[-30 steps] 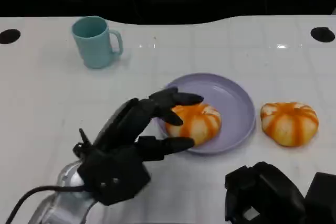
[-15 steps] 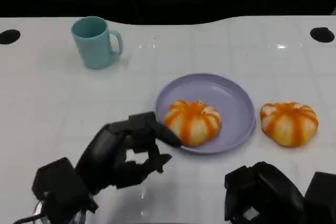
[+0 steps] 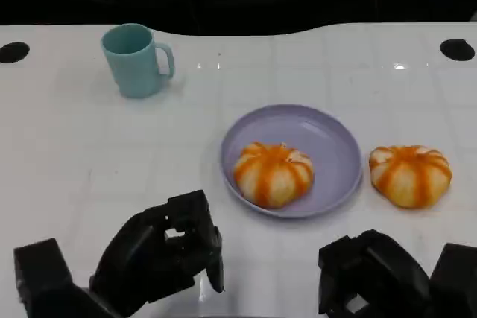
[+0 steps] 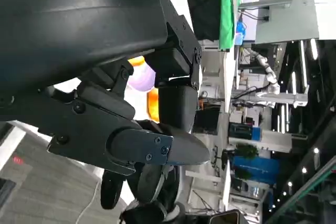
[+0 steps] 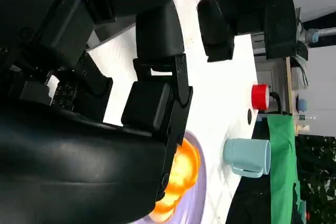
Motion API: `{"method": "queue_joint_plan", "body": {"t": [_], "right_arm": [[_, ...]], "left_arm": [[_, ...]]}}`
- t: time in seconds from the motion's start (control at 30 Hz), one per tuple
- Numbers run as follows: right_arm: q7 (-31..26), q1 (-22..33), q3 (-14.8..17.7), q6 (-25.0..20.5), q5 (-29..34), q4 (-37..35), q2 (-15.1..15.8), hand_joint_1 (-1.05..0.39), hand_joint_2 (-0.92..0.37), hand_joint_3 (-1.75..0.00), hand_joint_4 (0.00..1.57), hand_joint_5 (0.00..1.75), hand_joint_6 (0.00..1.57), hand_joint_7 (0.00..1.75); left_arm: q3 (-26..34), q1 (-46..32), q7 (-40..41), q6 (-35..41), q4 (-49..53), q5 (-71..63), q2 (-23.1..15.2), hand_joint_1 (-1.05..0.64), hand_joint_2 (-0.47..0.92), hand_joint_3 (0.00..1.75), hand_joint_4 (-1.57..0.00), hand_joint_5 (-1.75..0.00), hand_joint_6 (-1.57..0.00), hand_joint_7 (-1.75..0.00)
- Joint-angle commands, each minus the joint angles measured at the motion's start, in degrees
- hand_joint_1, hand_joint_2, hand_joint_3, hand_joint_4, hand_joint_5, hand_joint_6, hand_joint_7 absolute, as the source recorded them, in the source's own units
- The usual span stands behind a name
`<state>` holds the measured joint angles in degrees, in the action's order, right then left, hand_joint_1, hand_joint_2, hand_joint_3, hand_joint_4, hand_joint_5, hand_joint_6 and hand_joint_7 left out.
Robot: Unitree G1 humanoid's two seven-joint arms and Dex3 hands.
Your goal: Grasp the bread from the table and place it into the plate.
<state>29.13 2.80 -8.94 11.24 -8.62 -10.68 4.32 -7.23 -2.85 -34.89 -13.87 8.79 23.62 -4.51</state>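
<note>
Left robot hand [image 3: 160, 255] curled, holding nothing | bread [image 3: 273, 173] on plate [image 3: 335, 139] | right wrist view: red cup [image 5: 259, 96]

Bare white table [image 3: 67, 176] lies open across the left and middle, a teal mug [image 3: 136, 59] blocking only the far-left corner, while right of centre the plate [image 3: 333, 138] (one bun inside) and the loose bread [image 3: 410, 175] crowd the way.
</note>
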Motion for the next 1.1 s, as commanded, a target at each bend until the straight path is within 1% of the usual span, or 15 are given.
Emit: {"method": "queue_joint_plan", "body": {"t": [0.03, 0.27, 0.43, 0.57, 0.73, 0.9, 1.1], "right_arm": [[-0.20, 0.79, 0.16, -0.99, 0.03, 1.58, 0.79, -1.05, -0.13, -1.18, 1.53, 1.27, 1.57, 0.92], [0.22, 0.73, 0.86, -0.60, -0.98, 0.76, 0.51, -1.05, -0.13, -1.16, 1.54, 1.26, 1.57, 0.93], [0.63, 0.46, 1.02, 0.45, -0.71, 0.24, 1.14, -1.05, -0.13, -1.17, 1.55, 1.26, 1.57, 0.95], [0.40, 0.06, 1.12, 1.96, -0.25, -0.70, 1.27, -1.05, -0.14, -1.18, 1.55, 1.26, 1.57, 0.96], [0.29, -0.60, 1.04, 1.94, -0.20, -1.58, 1.09, -1.05, -0.15, -1.17, 1.56, 1.26, 1.57, 0.96], [0.89, -1.33, 1.38, 2.10, -1.18, -3.04, 0.69, -1.05, -0.14, -1.16, 1.56, 1.26, 1.57, 0.94], [0.58, -1.58, 1.36, 2.89, -0.43, -3.44, 0.80, -1.05, -0.15, -1.16, 1.55, 1.25, 1.57, 0.94]], "left_arm": [[1.28, -1.00, -1.91, 4.90, -0.65, 2.47, -0.30, -0.70, 0.92, 0.26, -0.90, -1.75, -0.69, -1.75], [2.35, -1.40, -3.78, 9.60, -0.76, 3.80, -0.14, -0.70, 0.92, 0.21, -0.93, -1.75, -0.72, -1.75], [2.74, -1.37, -4.70, 9.76, -0.02, 3.24, 0.57, -0.75, 0.92, 0.18, -0.95, -1.75, -0.75, -1.75], [3.18, -1.29, -5.46, 10.48, -0.17, 3.99, 1.38, -0.74, 0.92, 0.15, -0.95, -1.75, -0.76, -1.75], [3.93, -0.96, -5.76, 10.80, -0.04, 3.62, 1.40, -0.76, 0.92, 0.14, -0.96, -1.75, -0.77, -1.75], [4.61, -0.14, -7.13, 10.72, 1.19, 3.74, 1.39, -0.74, 0.92, 0.16, -0.96, -1.75, -0.77, -1.75], [4.87, 0.19, -7.50, 11.71, 1.28, 3.81, 1.76, -0.73, 0.92, 0.14, -0.96, -1.75, -0.76, -1.75]]}}
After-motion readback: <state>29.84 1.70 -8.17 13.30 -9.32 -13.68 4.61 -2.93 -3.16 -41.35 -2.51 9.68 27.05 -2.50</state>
